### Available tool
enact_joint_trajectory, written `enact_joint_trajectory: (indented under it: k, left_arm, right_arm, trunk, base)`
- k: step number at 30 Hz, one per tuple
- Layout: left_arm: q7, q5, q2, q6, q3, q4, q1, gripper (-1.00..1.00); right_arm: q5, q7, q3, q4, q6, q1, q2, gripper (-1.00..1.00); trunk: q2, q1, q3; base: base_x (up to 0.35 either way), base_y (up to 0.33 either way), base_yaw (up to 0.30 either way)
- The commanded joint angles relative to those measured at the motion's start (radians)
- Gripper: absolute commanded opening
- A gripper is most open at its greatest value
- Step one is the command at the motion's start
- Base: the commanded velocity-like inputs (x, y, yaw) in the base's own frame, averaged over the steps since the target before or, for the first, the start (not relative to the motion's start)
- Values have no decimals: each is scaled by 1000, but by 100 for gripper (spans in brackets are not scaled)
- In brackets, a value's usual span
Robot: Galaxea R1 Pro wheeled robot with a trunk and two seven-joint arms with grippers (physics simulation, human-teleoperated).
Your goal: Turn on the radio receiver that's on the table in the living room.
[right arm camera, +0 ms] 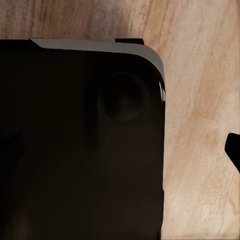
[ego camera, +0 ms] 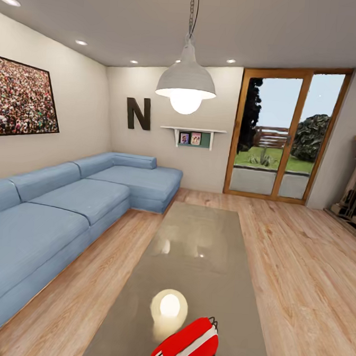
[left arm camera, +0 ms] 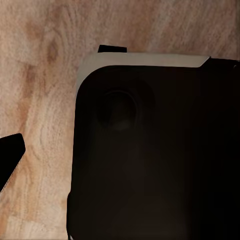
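Observation:
The red radio receiver (ego camera: 185, 346) with its white stripe lies at the near end of the table (ego camera: 205, 243), cut off by the lower edge of the head view. Its thin wire handle pokes up at its far end; the dial is hidden. The table's glossy grey-brown top runs away from me and reflects the lamp. In the left wrist view one black fingertip (left arm camera: 11, 155) juts in at the edge over wood floor (left arm camera: 40, 75). The right wrist view has a similar black fingertip (right arm camera: 233, 150). Neither view shows how the jaws stand.
A blue sectional sofa (ego camera: 64, 207) lines the left side. A dome pendant lamp (ego camera: 186, 83) hangs over the table. A large "N" (ego camera: 138, 113) and a shelf (ego camera: 193, 134) are on the far wall, with glass doors (ego camera: 284, 135) at right. A dark robot body (left arm camera: 150, 150) takes up much of both wrist views.

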State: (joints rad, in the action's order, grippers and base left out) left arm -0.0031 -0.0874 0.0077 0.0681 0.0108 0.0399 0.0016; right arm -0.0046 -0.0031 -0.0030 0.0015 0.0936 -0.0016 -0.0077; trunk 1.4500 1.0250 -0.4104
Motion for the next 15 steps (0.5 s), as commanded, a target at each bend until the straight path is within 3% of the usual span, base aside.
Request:
enact_joint_trajectory:
  k: [1,15]
  left_arm:
    - [0,0,0,0,0,0,0,100]
    - [0,0,0,0,0,0,0,100]
  right_arm:
    - [0,0,0,0,0,0,0,100]
    - [0,0,0,0,0,0,0,100]
  trunk:
    - [0,0,0]
    - [0,0,0]
  base:
    - [0,0,-282]
    - [0,0,-282]
